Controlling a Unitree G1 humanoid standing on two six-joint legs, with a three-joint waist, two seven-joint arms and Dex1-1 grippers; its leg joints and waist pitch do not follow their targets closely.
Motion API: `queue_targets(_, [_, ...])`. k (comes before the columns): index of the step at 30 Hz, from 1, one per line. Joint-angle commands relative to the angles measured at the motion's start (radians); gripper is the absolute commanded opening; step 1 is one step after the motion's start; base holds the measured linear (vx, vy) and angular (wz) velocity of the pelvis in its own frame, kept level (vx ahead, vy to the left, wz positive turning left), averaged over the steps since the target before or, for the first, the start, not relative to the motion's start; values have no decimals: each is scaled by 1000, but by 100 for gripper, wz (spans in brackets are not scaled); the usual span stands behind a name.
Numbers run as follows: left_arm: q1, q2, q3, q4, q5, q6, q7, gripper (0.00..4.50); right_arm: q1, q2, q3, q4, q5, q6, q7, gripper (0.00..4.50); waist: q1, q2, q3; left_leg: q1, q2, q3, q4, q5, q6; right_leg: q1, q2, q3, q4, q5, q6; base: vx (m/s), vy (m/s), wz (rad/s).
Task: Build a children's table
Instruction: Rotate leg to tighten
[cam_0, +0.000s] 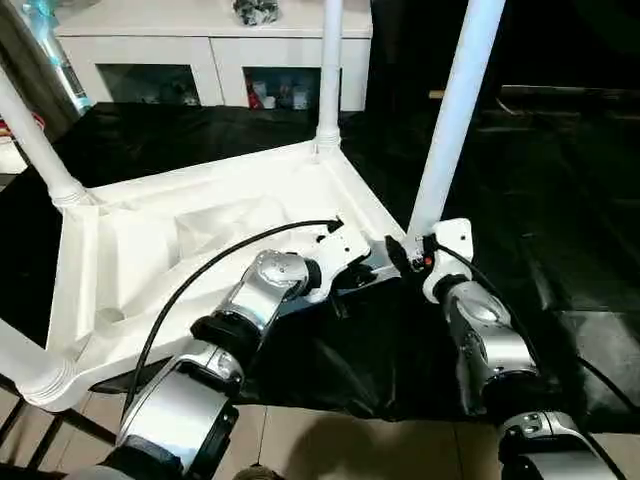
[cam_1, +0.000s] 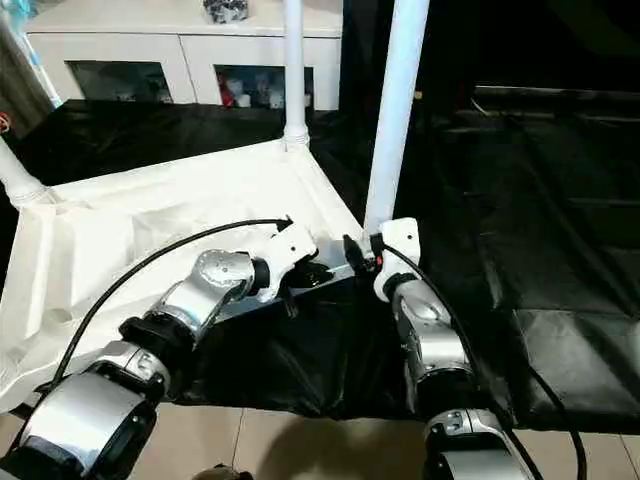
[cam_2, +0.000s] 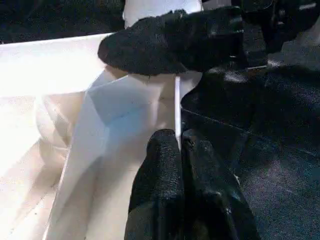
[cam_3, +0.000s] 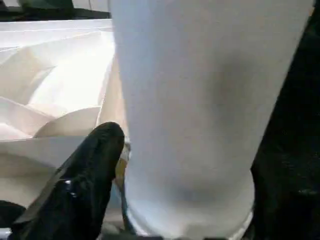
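The white tabletop (cam_0: 200, 210) lies upside down on a black sheet, ribs facing up. A white leg (cam_0: 330, 60) stands in the far corner socket, and two others (cam_0: 30, 140) (cam_0: 20, 360) sit in the two left corners. Another leg (cam_0: 455, 110) stands upright at the near right corner. My right gripper (cam_0: 418, 250) is around its base, open; one finger (cam_3: 90, 165) sits just beside the leg with a sliver of gap. My left gripper (cam_2: 179, 145) is shut on the tabletop's thin near rim, close to that corner.
A white cabinet with glass doors (cam_0: 210, 60) stands behind the work. The black sheet (cam_0: 560, 200) spreads far to the right. Tiled floor (cam_0: 330, 440) shows at the near edge. A black cable (cam_0: 200, 275) arcs over my left forearm.
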Motion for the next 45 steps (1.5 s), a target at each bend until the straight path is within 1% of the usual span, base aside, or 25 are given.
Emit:
queue_targets(1, [13,-14,-20,-51,-17,-70,-59,0,11,14,85,27,-5,21,115,377,-3,-8,-60,8,40,-17,-62,-282,52,53,-62,37,-69,-252,-192,0,0,0])
queue_targets(2, [20,-4,-21,-60,-24,-80,-88,0,14,2,93,18,-3,23,154,377,-4,-10,-60,7,41,-18,-62,-281,53,55,-63,37,-69,-252,-192,0,0,0])
queue_targets(3, [24,2,-21,-66,-29,-85,-106,0,16,-5,97,12,-1,24,177,377,-4,-10,-60,5,40,-18,-62,-277,55,56,-63,36,-68,-249,-192,0,0,0])
queue_targets(4, [34,22,-28,-79,-35,-94,-154,0,29,-30,120,-12,-3,16,250,377,-4,-9,-60,5,42,-16,-61,-268,61,55,-63,37,-67,-236,-195,0,0,0])
queue_targets(6, [41,41,-36,-87,-35,-107,-193,0,46,-55,145,-41,-4,8,322,377,-2,-7,-61,5,44,-15,-59,-255,70,54,-62,37,-65,-218,-201,0,0,0])
queue_targets(8, [45,59,-41,-90,-39,-119,-230,0,66,-83,169,-75,1,-1,400,377,3,-7,-62,7,46,-13,-57,-249,75,53,-61,36,-62,-200,-214,0,0,0])
queue_targets(10, [49,82,-44,-96,-51,-127,-288,0,92,-123,198,-124,15,-2,507,377,9,-9,-61,7,47,-13,-56,-256,83,55,-62,37,-62,-201,-215,0,0,0])
queue_targets(14, [50,118,-45,-106,-62,-138,-368,0,135,-186,232,-220,77,36,695,377,11,-8,-57,8,50,-14,-60,-291,78,52,-63,37,-66,-252,-214,0,0,0])
queue_targets(16, [40,144,-44,-98,-63,-151,-423,0,166,-251,267,-295,111,64,838,377,14,-9,-57,10,50,-14,-61,-298,77,52,-63,38,-69,-268,-208,0,0,0])
queue_targets(17, [38,147,-44,-96,-63,-154,-430,0,169,-260,271,-305,114,69,857,377,20,-10,-57,11,52,-15,-60,-297,83,53,-64,39,-69,-268,-205,0,0,0])
queue_targets(18, [35,154,-44,-94,-65,-156,-446,0,175,-276,281,-319,116,77,885,377,20,-9,-58,9,53,-15,-60,-290,83,51,-64,39,-66,-258,-209,0,0,0])
queue_targets(20, [31,166,-47,-94,-70,-162,-476,0,181,-302,296,-340,122,94,930,377,25,-10,-57,9,52,-15,-60,-290,78,51,-66,39,-67,-269,-210,0,0,0])
queue_targets(22, [29,176,-50,-94,-75,-166,-500,0,183,-316,303,-354,125,109,957,377,29,-10,-58,10,53,-16,-59,-286,74,50,-68,39,-67,-279,-209,0,0,0])
queue_targets(25, [29,187,-52,-97,-81,-170,-535,0,182,-326,310,-369,129,130,982,377,31,-10,-60,9,52,-15,-58,-274,72,50,-66,39,-62,-246,-219,0,0,0])
queue_targets(26, [29,187,-52,-97,-81,-170,-535,0,182,-326,310,-369,129,130,982,362,31,-10,-60,9,52,-15,-58,-271,72,50,-66,39,-62,-243,-220,0,0,0])
queue_targets(28, [29,189,-50,-96,-80,-172,-545,0,184,-329,313,-380,132,141,988,362,32,-10,-60,9,52,-15,-58,-267,71,50,-66,38,-62,-242,-221,0,0,0])
queue_targets(30, [29,190,-49,-94,-80,-174,-549,0,186,-332,314,-388,132,148,995,337,34,-10,-60,10,52,-15,-57,-263,70,50,-66,38,-61,-240,-220,0,0,0])
queue_targets(32, [28,190,-48,-92,-80,-177,-554,0,188,-334,315,-397,133,155,1002,331,34,-11,-61,10,52,-15,-56,-261,69,50,-67,38,-61,-239,-220,0,0,0])
queue_targets(34, [29,190,-48,-90,-81,-178,-554,0,191,-334,318,-399,132,156,1002,299,36,-10,-61,11,52,-15,-57,-263,67,50,-68,38,-62,-246,-218,0,0,0])
queue_targets(37, [31,189,-47,-88,-82,-179,-553,0,198,-333,321,-406,130,159,1002,289,36,-10,-61,10,52,-15,-56,-264,64,50,-66,38,-61,-244,-216,0,0,0])
queue_targets(38, [33,186,-43,-87,-84,-177,-545,0,204,-327,315,-407,130,157,990,275,36,-10,-61,10,52,-15,-56,-263,64,50,-66,38,-61,-242,-216,0,0,0])
queue_targets(40, [34,183,-39,-87,-85,-174,-535,0,208,-321,309,-407,131,156,977,272,36,-9,-61,10,52,-15,-56,-263,65,50,-66,38,-61,-237,-218,0,0,0])
queue_targets(42, [33,169,-27,-86,-89,-159,-504,0,208,-289,283,-387,123,150,901,271,37,-10,-61,9,52,-15,-56,-264,64,51,-67,38,-61,-240,-218,0,0,0])
queue_targets(44, [27,154,-16,-79,-83,-143,-453,0,202,-254,256,-357,106,133,813,269,33,-9,-59,9,51,-16,-60,-278,53,49,-66,37,-64,-271,-209,0,0,0])
queue_targets(45, [27,154,-16,-79,-83,-143,-453,0,202,-254,256,-357,106,133,813,269,31,-11,-58,9,51,-17,-61,-284,47,49,-67,37,-65,-286,-205,0,0,0])
